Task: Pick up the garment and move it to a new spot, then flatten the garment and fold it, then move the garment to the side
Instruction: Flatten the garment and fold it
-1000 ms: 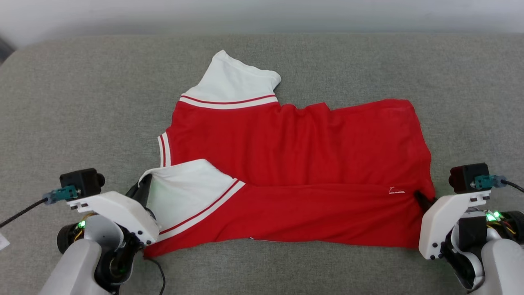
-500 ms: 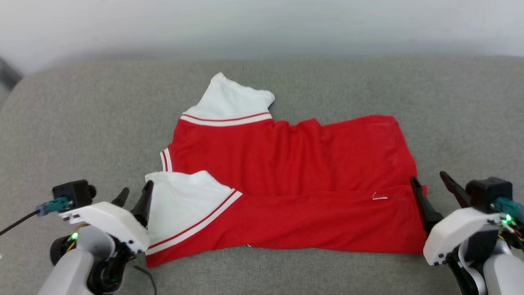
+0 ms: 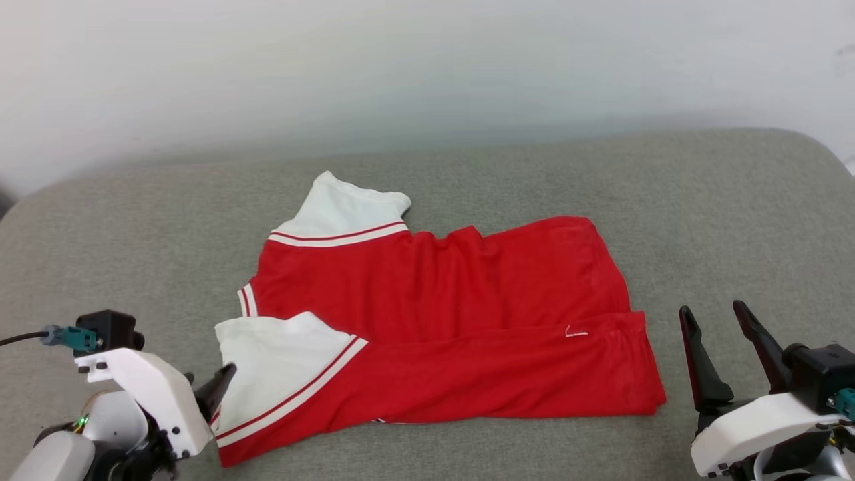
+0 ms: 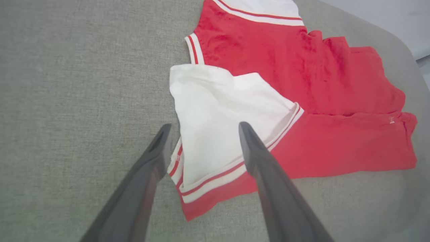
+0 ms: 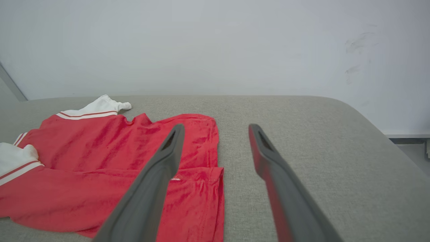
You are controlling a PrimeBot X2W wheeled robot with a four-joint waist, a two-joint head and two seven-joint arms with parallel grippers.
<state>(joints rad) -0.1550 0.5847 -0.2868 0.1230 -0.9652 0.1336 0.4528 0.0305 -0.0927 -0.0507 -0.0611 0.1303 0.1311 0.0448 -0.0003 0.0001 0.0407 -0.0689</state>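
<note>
The garment, a red jersey with white sleeves and striped trim, lies on the grey cushioned surface with its near long edge folded up over the body. My left gripper stands open at the garment's near-left corner, by the folded white sleeve. In the left wrist view the open left gripper hovers above that sleeve of the garment, holding nothing. My right gripper is open and empty, just right of the garment's right edge. The right wrist view shows the open right gripper beside the garment.
A pale wall rises behind the grey surface. The cushion's rounded right end drops off toward a floor strip. Bare grey fabric spreads to the left and right of the garment.
Both grippers have opened, let go of the garment's folded edge and drawn back toward me. The head camera has tilted up, shifting the whole picture. The garment stays folded.
</note>
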